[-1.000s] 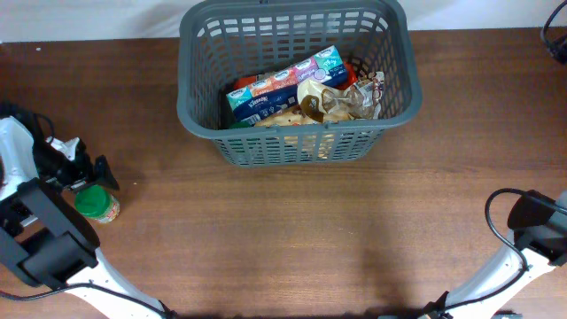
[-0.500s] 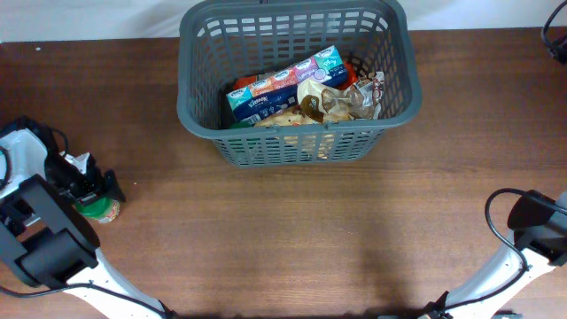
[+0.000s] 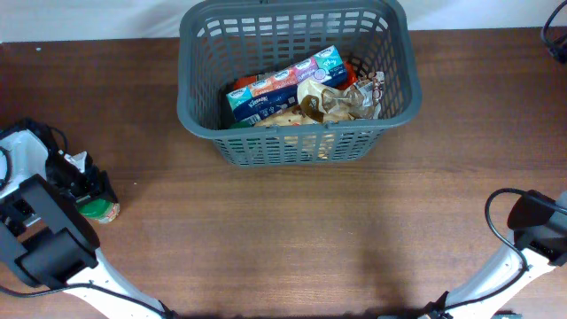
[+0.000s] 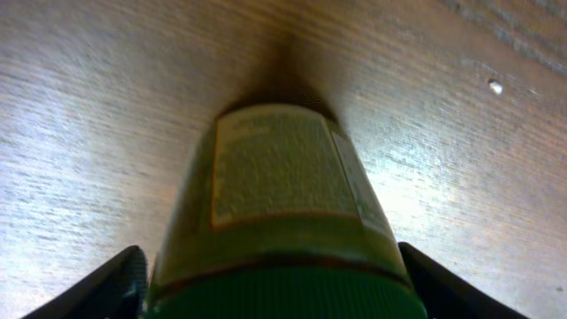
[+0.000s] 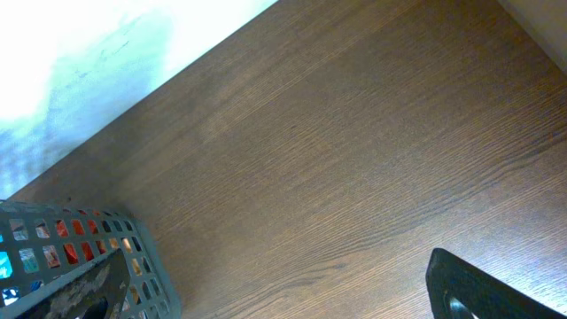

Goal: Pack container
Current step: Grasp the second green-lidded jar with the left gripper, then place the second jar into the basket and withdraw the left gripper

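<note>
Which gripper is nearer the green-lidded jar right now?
Left. The left gripper straddles the jar; the right arm sits far off at the opposite, right edge.

Left arm [image 3: 46,241] low, fingers [image 4: 117,282] closing around the jar; right arm [image 3: 536,223] tucked back

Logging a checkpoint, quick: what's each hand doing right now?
Left hand: fingers flank the green-lidded jar; a firm grip cannot be told.
Right hand: barely in view, nothing seen held; open.

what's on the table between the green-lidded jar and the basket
Nothing. In the overhead view, only bare wooden table lies between the green-lidded jar and the basket.
</note>
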Tool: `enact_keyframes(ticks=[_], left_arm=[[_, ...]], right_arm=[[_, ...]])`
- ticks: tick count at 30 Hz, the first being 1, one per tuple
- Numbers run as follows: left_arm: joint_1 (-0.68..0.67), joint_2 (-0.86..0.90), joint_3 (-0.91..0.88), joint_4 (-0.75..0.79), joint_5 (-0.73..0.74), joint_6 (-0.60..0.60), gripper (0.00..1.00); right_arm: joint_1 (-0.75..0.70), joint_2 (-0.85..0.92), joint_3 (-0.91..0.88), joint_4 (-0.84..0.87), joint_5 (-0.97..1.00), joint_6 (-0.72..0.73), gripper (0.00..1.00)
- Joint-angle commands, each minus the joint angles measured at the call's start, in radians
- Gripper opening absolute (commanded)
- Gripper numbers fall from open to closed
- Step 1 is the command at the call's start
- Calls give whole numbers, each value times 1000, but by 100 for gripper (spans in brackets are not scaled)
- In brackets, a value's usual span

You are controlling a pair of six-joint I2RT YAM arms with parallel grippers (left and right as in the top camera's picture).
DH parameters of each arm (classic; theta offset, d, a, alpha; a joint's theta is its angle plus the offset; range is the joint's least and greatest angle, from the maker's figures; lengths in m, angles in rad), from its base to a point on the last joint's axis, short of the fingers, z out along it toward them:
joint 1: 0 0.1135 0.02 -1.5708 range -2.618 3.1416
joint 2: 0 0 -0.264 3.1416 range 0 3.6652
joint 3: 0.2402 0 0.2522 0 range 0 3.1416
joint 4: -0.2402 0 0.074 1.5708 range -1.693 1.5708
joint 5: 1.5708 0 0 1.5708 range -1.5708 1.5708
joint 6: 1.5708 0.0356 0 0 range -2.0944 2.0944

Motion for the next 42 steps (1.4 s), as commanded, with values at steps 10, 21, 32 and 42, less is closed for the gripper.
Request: enact_keyframes(ticks=[10,21,32,42], left_arm=[[0,-26,8,-3,50,-1,2],[-194,-268,571,-64,95,91,2],[-726,-313,902,-45,91,481,2],[-901,-42,779,-162,45,636,2]], right_arm=[[3,2,-1,0,-11,7,99],[3,2,-1,0,-11,7,99],[3,2,-1,0,-11,7,99],[3,2,-1,0,-11,7,99]])
